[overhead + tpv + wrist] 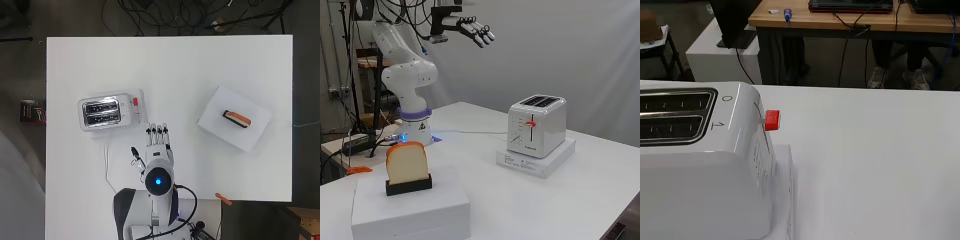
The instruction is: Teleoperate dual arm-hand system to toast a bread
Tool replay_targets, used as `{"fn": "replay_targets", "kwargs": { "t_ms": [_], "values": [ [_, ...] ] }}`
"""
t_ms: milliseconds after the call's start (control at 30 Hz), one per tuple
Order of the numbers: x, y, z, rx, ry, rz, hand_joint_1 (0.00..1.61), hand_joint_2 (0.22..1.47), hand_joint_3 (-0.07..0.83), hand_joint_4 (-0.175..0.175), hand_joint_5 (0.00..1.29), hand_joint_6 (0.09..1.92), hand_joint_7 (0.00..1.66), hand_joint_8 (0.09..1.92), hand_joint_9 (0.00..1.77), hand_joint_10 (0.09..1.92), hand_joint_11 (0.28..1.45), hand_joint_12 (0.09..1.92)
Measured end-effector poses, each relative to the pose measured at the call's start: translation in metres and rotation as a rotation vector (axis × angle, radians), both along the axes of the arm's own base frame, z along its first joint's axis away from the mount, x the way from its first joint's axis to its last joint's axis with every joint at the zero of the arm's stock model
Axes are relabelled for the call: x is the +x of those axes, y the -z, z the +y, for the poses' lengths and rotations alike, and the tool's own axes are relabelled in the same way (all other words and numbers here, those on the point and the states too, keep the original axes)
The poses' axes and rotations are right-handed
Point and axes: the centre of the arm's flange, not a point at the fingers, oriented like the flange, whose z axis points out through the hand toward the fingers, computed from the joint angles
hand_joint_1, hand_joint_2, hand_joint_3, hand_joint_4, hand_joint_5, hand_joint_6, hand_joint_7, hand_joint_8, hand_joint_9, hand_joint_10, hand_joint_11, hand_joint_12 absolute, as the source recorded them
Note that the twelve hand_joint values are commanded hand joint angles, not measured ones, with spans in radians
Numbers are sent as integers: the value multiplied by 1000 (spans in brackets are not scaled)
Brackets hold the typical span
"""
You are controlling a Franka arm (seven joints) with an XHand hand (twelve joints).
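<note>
A white two-slot toaster (107, 112) (536, 125) (695, 165) with a red lever (135, 102) (531, 123) (772, 120) stands on a flat white base at the table's left. Both slots look empty. A slice of bread (407, 162) (236, 118) stands upright in a black holder on a white box (234, 125) (410, 207) at the right. My hand (158, 141) (472, 29) hovers high above the table, between the toaster and the box, fingers straight and holding nothing.
The toaster's white cord (106, 170) runs along the table toward the arm's base. A small orange object (223, 199) (359, 170) lies by the table's near edge. Cables lie on the floor beyond the far edge.
</note>
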Motion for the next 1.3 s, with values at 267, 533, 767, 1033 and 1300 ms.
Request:
{"fn": "replay_targets", "kwargs": {
  "t_ms": [267, 533, 767, 1033, 1300],
  "values": [
    [27, -8, -79, 57, -27, 24, 32, 1193, 1, 5, 305, 87, 370, 87, 521, 87, 451, 87],
    [117, 47, -220, 92, 135, 203, 56, 1117, -20, -17, 308, 87, 367, 87, 468, 87, 418, 87],
    [42, 58, -365, 100, 487, 263, 43, 988, -17, 45, 287, 87, 419, 87, 520, 87, 432, 87],
    [21, 18, -367, 116, 474, 207, 199, 843, -17, 56, 188, 87, 310, 87, 472, 87, 443, 87],
    [107, 119, -349, 201, 302, 395, 227, 842, -4, 56, 227, 87, 355, 87, 507, 87, 452, 87]
  ]
}}
